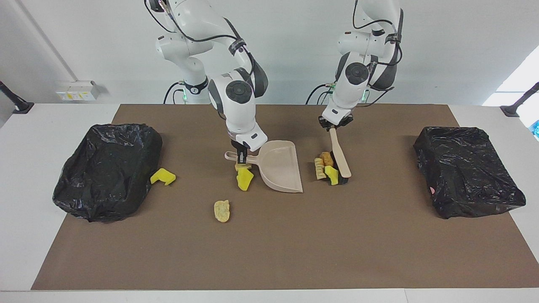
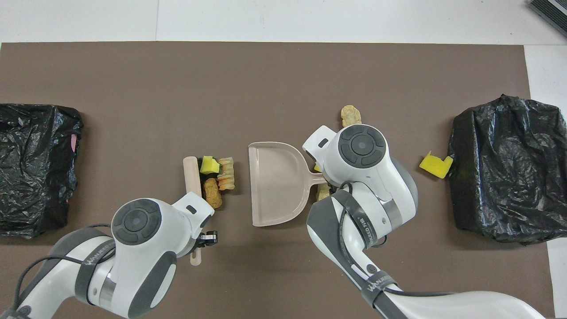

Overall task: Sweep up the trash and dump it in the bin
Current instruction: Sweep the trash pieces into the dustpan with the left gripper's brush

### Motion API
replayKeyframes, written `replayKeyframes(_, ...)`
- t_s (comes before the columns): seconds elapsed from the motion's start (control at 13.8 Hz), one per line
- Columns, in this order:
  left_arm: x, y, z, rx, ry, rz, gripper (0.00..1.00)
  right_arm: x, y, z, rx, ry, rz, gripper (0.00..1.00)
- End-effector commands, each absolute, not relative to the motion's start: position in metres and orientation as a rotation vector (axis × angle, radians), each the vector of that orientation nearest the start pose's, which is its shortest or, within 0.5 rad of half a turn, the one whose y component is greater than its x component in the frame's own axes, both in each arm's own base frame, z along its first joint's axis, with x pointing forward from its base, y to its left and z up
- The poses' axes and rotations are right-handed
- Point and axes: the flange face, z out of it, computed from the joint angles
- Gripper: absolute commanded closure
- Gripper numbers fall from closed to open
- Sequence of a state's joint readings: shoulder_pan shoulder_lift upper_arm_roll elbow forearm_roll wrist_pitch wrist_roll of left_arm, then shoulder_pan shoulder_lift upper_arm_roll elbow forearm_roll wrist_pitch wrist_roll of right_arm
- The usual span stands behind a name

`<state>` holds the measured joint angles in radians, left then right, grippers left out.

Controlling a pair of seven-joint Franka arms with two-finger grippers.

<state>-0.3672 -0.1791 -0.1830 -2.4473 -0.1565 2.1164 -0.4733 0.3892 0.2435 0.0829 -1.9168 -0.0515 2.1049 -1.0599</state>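
My left gripper [image 1: 334,125] is shut on the handle of the beige brush [image 1: 340,156], whose bristles rest on the mat. Three trash scraps lie pressed against the bristles: an orange-brown lump [image 2: 212,193], a beige lump [image 2: 226,173] and a yellow chunk [image 2: 209,165]. They sit just short of the open mouth of the beige dustpan [image 1: 278,168]. My right gripper [image 1: 241,157] is shut on the dustpan's handle. A yellow chunk [image 1: 244,180] lies beside that handle. Farther from the robots sits a beige lump [image 1: 222,211].
One black-bagged bin [image 1: 107,168] stands at the right arm's end of the mat, with a yellow chunk [image 1: 163,176] against its side. A second black-bagged bin [image 1: 467,170] stands at the left arm's end.
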Motion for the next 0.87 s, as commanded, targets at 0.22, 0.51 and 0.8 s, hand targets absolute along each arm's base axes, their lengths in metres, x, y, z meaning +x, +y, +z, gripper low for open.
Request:
replayKeyframes(0.22, 0.333, -0.314, 0.373, -3.238, 0.006, 0.235, 1.0, 0.534, 0.273, 0.361, -2.29, -2.172, 0.083, 1.0)
replayKeyframes(0.51, 0.351, -0.328, 0.397, -3.271, -0.039, 0.202, 1.0, 0.534, 0.273, 0.362, -2.292, -2.171, 0.08, 1.0)
replayKeyframes(0.8, 0.395, -0.278, 0.441, -3.259, -0.208, 0.238, 1.0, 0.534, 0.273, 0.361, -2.292, -2.17, 0.083, 1.0)
